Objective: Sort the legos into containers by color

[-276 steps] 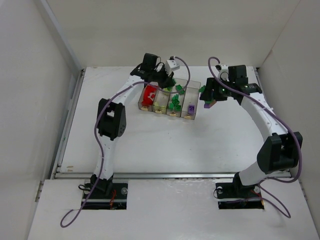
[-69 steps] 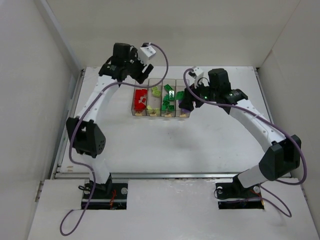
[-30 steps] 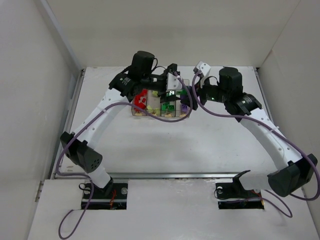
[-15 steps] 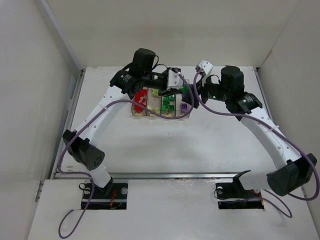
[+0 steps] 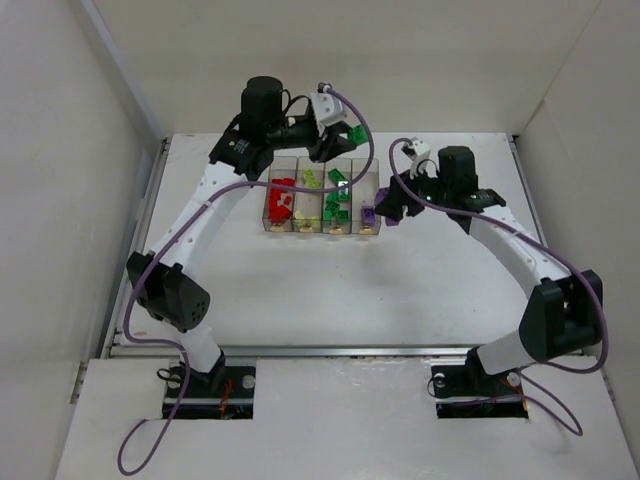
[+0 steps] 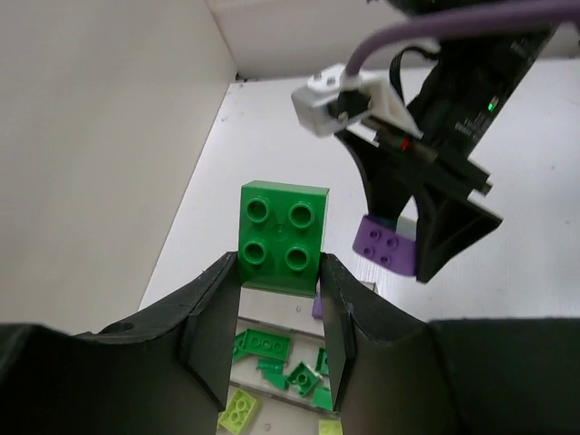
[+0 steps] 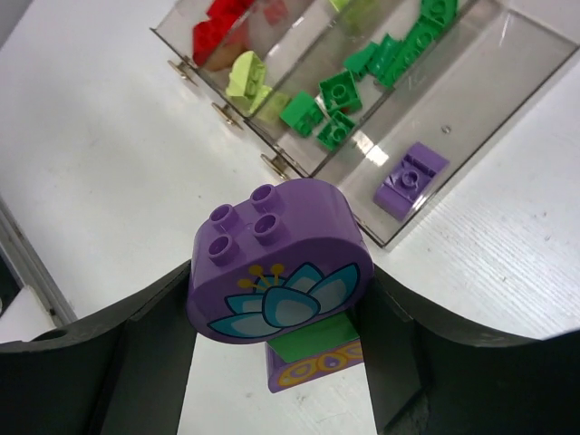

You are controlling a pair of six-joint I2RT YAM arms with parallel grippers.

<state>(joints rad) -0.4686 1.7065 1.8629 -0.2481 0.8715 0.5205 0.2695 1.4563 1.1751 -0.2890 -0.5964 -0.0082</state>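
Observation:
The containers (image 5: 352,168) are clear bins in a row holding red (image 5: 281,198), lime (image 5: 311,180), green (image 5: 336,205) and purple (image 5: 368,213) legos. My left gripper (image 5: 343,140) is shut on a green brick (image 6: 283,237), held high behind the bins. My right gripper (image 5: 390,208) is shut on a purple clump (image 7: 276,263): a rounded purple flower brick over a green piece and a purple base, just right of the bins. The right wrist view shows the bins (image 7: 517,36) with a purple brick (image 7: 410,178) and green bricks (image 7: 344,95) inside.
White walls enclose the table on three sides. A metal rail (image 5: 340,350) runs along the near edge. In the left wrist view the right arm's white camera block and purple cable (image 6: 349,98) hang beyond the green brick.
The two grippers, close together over the bins half a second ago, have separated. My left went back and up with the green brick; my right drew to the right with the purple clump.

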